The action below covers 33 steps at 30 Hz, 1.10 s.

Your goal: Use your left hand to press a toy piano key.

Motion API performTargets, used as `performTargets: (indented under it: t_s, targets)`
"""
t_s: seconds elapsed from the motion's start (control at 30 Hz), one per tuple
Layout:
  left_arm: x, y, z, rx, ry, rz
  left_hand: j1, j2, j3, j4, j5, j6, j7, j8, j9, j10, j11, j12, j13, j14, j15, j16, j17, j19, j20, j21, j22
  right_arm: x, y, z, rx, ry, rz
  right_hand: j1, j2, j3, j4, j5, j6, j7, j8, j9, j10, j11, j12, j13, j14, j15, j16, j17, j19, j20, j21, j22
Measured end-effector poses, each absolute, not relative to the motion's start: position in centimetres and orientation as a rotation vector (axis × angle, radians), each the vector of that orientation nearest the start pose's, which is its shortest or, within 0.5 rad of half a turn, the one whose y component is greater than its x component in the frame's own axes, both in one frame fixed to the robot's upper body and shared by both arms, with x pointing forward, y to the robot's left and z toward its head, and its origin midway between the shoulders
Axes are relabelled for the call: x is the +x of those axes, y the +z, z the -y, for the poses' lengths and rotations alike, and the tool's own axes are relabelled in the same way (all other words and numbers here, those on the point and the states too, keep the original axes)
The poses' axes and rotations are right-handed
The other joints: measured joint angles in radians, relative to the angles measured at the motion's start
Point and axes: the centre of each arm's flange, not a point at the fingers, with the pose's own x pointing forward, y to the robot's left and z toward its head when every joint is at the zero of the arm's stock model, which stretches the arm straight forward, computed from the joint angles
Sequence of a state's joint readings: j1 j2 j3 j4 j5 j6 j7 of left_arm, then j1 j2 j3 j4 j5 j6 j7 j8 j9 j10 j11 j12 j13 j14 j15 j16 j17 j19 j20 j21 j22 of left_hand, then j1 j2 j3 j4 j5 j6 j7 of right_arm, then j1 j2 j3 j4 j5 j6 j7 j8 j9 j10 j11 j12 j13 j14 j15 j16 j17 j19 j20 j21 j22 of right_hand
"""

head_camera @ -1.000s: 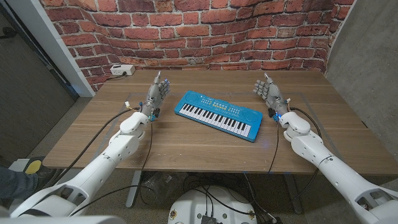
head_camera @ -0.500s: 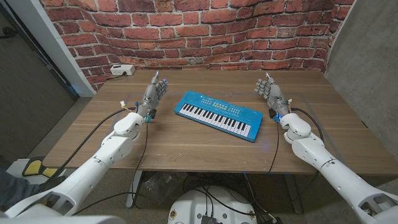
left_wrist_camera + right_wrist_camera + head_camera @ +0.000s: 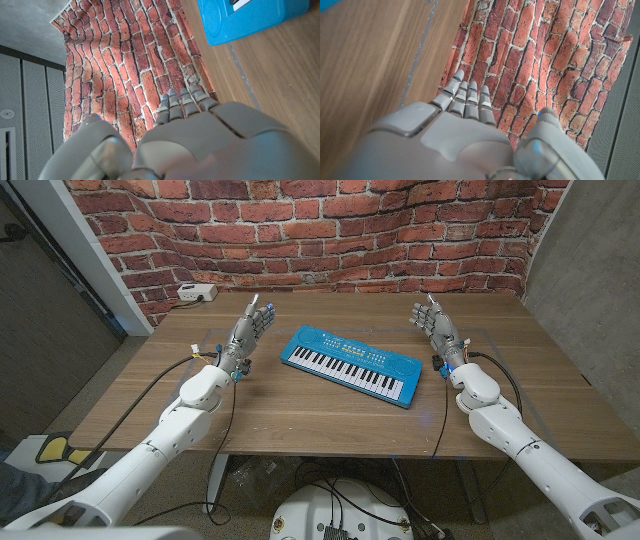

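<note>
Two robot hands are standing over the wooden table (image 3: pixel 300 415), one on each side of the toy piano (image 3: pixel 350 366). The left hand (image 3: pixel 250 332) is reaching up from its arm with its fingers (image 3: pixel 182 102) straight, close side by side and holding nothing, apart from the blue piano, which is lying at a slant near the table's middle between the two hands. The right hand (image 3: pixel 435 327) is posing the same way beyond the piano's other end, fingers (image 3: pixel 467 97) extended toward the brick wall (image 3: pixel 330 230) and gripping nothing.
</note>
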<state>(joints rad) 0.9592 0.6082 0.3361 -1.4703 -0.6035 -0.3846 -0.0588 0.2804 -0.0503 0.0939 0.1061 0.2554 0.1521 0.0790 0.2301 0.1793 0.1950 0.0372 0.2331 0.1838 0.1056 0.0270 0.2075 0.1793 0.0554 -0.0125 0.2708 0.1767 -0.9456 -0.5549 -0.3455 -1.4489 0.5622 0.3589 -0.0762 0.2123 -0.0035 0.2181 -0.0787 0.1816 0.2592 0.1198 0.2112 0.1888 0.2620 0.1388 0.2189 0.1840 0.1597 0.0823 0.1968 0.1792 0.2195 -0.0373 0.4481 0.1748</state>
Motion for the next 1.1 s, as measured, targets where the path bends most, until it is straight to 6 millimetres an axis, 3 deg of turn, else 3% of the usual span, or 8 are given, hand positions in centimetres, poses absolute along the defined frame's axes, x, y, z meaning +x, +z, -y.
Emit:
performTargets:
  t_s: [0.7,1.1]
  targets:
    - [57.4,-4.1,-28.0,0.162,-0.239,0.807,0.001,0.001,-0.005,-0.005,-0.004,0.036,-0.025,0.0,0.0,0.003,-0.011,-0.005,0.0,-0.002,-0.013,-0.008,0.0,-0.013,0.005,-0.023,0.0,60.4,-3.3,29.3,-0.045,0.141,0.691,0.0,0.0,-0.003,-0.003,0.0,-0.02,-0.002,-0.008,0.0,0.0,0.0,0.0,0.0,-0.004,0.004,-0.005,0.001,-0.005,0.011,-0.015,0.0]
    - [56.0,-4.6,-27.1,0.195,-0.238,0.852,0.01,0.01,-0.005,-0.005,-0.004,0.052,-0.02,0.0,0.0,0.007,-0.014,-0.005,0.0,0.005,-0.02,-0.008,0.0,-0.013,0.005,-0.023,0.0,60.1,-3.3,29.5,-0.055,0.141,0.687,0.0,0.0,-0.003,-0.003,0.0,-0.02,-0.002,-0.008,0.0,0.005,0.005,0.0,0.0,-0.008,0.008,-0.005,0.005,-0.005,0.011,-0.019,0.0]
